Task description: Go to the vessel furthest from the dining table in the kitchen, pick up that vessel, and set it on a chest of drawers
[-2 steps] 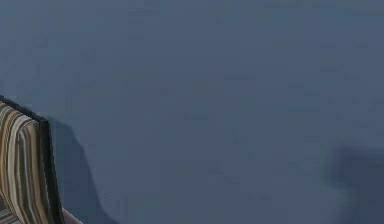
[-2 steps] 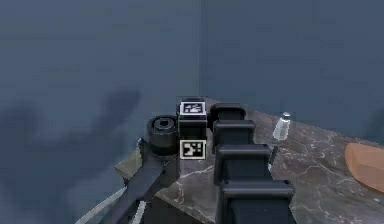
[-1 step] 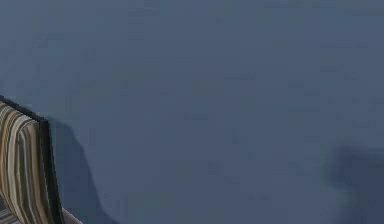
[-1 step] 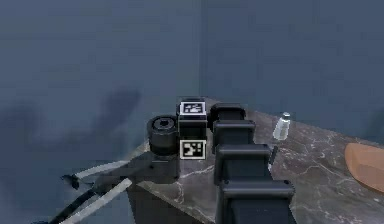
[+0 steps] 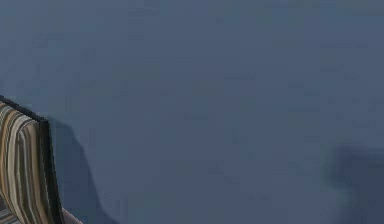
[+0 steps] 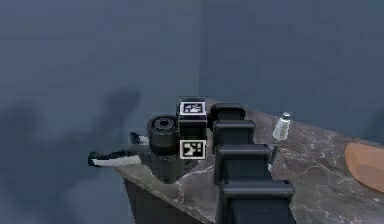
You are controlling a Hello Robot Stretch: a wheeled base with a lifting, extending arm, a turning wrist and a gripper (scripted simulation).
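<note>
White squares [image 6: 192, 149] on arm [image 6: 245, 175]: black marks, unreadable. Gripper [image 6: 105, 159] past worktop [image 6: 320, 172] left corner, bare wall [image 6: 60, 60] behind, holds nothing. Poss. vessel: capped container [image 6: 283, 125], worktop far edge. Tan obj [image 6: 366, 165] cut off at right.

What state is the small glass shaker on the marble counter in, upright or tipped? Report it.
Upright: the small glass shaker stands on its base on the brown marble counter, grey cap uppermost.

A blue wall [image 5: 200, 90] stood ahead, a striped chair [image 5: 22, 165] at lower left. Sideways, a marble counter [image 6: 320, 178] bore a small shaker [image 6: 283, 125] near the arm [image 6: 245, 165] and a brown flat thing [image 6: 368, 165] farther right; open space lay past its left end, by the gripper [image 6: 97, 159].
</note>
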